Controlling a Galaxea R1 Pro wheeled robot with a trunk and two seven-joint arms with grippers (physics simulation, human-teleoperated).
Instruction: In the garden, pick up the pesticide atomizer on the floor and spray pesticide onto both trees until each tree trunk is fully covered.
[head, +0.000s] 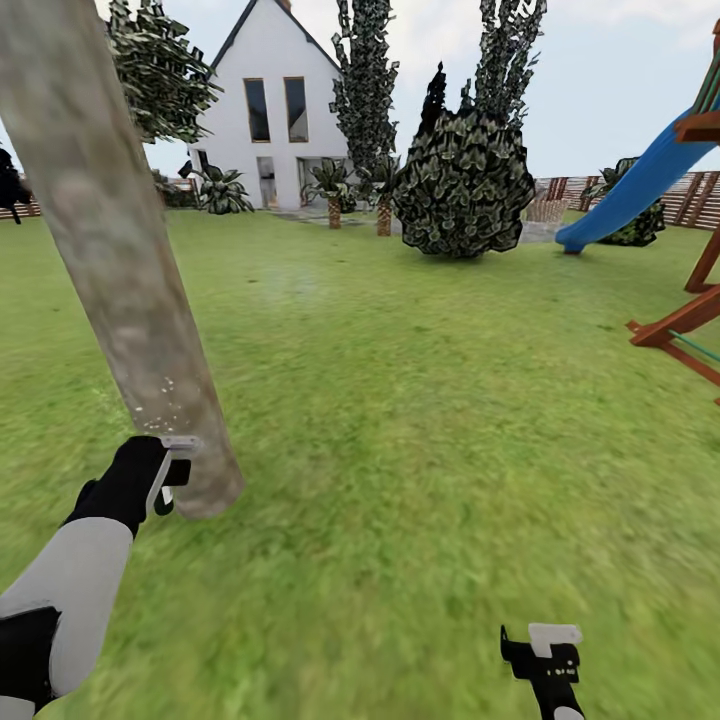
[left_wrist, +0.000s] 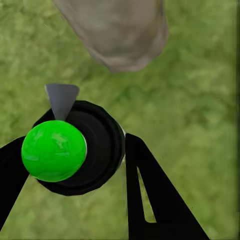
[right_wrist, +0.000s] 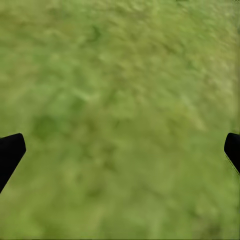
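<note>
Lawn spreads to white house, dark bush, blue slide. Tree trunk leans across head view's left, pale specks near base. Left gripper just beside trunk base, fingers clamped on atomizer, black body, green ball top, grey nozzle toward trunk. Right gripper low over grass, fingers spread apart, nothing between.

Head view high over lawn; wrists near grass, perhaps straight down; left shares trunk
</note>
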